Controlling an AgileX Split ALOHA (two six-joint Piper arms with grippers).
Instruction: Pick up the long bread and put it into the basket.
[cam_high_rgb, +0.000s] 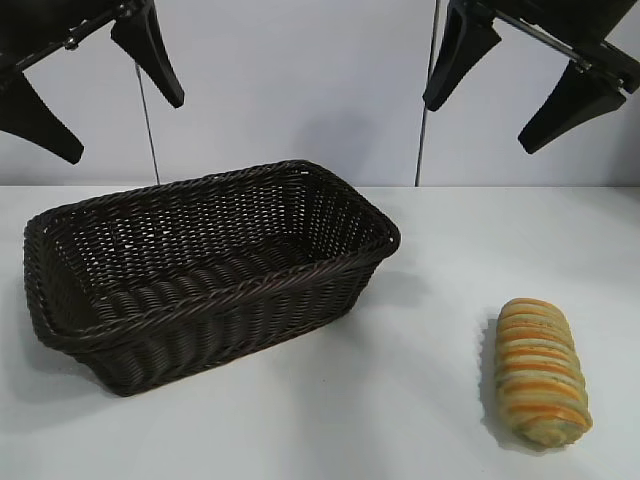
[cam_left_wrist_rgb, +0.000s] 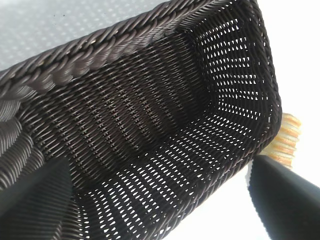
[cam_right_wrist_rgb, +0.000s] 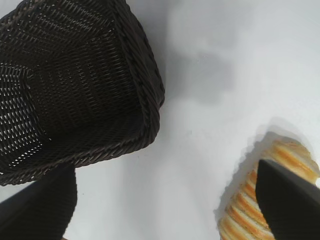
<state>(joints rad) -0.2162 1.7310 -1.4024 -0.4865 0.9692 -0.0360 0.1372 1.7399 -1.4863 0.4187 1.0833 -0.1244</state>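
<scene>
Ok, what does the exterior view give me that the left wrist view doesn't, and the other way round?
Only the exterior view shows the whole long bread lying on the white table apart from the basket, with the left gripper and right gripper both open, high above. Only the left wrist view looks straight down onto the basket's woven floor, which holds nothing. Both show the basket and the bread outside it, though the wrist view catches just one end of the loaf past the rim.
</scene>
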